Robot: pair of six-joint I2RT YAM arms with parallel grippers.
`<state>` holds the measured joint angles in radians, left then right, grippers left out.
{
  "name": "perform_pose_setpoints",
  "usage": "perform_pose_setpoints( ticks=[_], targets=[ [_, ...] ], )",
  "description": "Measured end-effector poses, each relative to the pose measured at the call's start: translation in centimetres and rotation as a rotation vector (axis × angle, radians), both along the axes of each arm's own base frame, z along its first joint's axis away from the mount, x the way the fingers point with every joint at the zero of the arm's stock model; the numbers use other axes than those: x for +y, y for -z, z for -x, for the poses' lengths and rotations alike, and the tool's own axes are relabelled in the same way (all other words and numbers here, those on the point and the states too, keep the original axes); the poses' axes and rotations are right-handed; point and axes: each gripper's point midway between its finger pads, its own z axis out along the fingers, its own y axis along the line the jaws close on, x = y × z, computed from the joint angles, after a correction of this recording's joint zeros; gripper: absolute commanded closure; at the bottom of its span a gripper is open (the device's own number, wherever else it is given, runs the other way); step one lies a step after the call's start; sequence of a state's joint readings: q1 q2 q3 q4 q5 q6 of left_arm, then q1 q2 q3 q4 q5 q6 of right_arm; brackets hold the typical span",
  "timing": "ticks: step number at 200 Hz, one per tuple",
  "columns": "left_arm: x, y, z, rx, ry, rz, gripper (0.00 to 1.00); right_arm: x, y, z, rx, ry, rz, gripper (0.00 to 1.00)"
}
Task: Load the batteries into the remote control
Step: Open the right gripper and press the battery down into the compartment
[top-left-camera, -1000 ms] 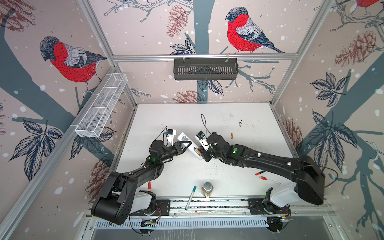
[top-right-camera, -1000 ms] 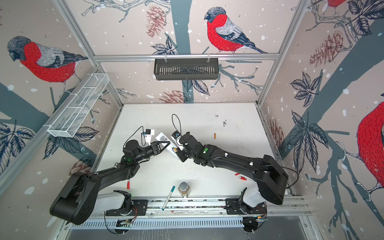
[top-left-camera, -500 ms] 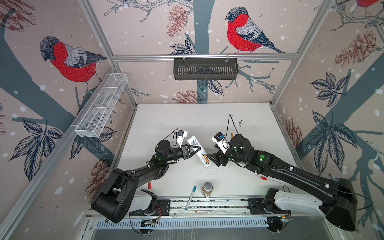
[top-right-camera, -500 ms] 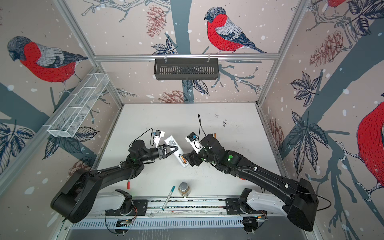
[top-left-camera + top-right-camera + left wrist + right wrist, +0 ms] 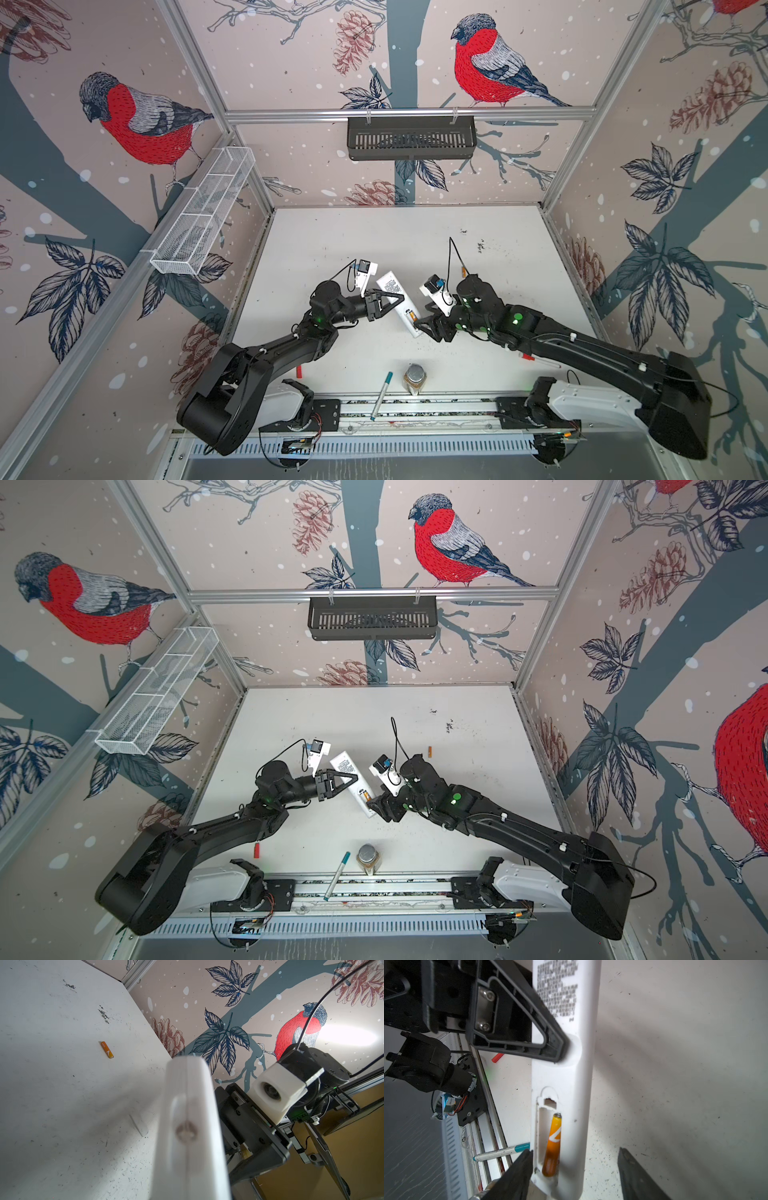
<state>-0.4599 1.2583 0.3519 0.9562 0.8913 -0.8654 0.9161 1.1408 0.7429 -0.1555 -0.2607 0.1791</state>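
Back of the remote control (image 5: 583,1076): printed label (image 5: 556,991) of dense dark characters, too blurred to read; in both top views it reads as a QR-style square (image 5: 391,286) (image 5: 344,766). In its bay (image 5: 544,1126), a battery (image 5: 553,1142): white angular mark on orange, no legible word. On the table (image 5: 52,1095) beyond the remote control, a loose battery (image 5: 107,1049): same mark, unreadable.

Bullfinch-print walls (image 5: 291,62), scuffed white tabletop (image 5: 374,232)

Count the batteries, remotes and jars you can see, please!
Batteries: 2 (battery in the bay, loose battery on the table)
Remote control: 1
Jar: 1
Total: 4
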Motion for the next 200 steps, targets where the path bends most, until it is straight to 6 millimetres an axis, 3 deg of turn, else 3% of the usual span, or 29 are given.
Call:
perform_pose_setpoints(
  ticks=[37,126,200],
  targets=[
    [0.01,-0.19,0.05,-0.006,0.0,0.003,1.0,0.19,0.33,-0.11,0.01,-0.003,0.001,0.5],
    [0.11,-0.2,-0.24,-0.014,-0.02,0.001,1.0,0.53,0.66,-0.31,0.025,-0.014,-0.006,0.66],
    [0.18,-0.3,-0.39,-0.016,-0.032,0.001,1.0,0.37,0.61,-0.75,0.029,-0.006,-0.012,0.7]
  ],
)
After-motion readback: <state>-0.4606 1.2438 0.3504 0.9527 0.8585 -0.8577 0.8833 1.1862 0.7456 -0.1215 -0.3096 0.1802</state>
